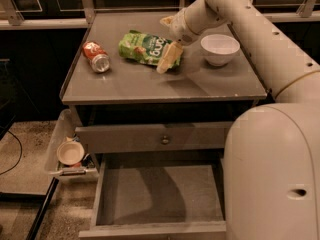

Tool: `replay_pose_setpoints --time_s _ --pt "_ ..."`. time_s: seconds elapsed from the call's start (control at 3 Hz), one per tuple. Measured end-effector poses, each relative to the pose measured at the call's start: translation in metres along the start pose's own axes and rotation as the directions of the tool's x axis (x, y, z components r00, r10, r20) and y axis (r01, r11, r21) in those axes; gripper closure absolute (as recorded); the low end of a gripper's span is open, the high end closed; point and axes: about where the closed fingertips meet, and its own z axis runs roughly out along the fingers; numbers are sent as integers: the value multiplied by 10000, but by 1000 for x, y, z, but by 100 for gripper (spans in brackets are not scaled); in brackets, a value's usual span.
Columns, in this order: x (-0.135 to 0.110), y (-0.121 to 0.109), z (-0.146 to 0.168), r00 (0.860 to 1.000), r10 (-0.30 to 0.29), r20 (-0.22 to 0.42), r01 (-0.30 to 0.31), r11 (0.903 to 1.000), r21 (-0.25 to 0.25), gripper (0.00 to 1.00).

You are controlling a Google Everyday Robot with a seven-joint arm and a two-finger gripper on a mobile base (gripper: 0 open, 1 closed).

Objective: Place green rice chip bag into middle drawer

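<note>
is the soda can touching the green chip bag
Apart. The camera view shows bare tabletop between the soda can and the green rice chip bag; the gripper is at the bag's right end.

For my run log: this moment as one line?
bag: on cabinet top, beside can | gripper: at bag's right end | drawer: pulled open, bag not inside

The green rice chip bag (pixel 144 46) lies flat and crinkled on the table (pixel 150 86), white lettering up, with the tool (pixel 168 60) at its right end. Below, the middle drawer (pixel 161 196) stands pulled open, its grey floor bare with a darker stain, low walls on either side.
</note>
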Motion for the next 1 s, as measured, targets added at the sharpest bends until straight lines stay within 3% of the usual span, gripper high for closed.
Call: replay_pose_setpoints --time_s 0.67,1.0 --pt "13 -14 27 9984 542 -166 -542 9985 -19 0" --pt "13 -15 27 9984 544 -162 -545 9985 -10 18"
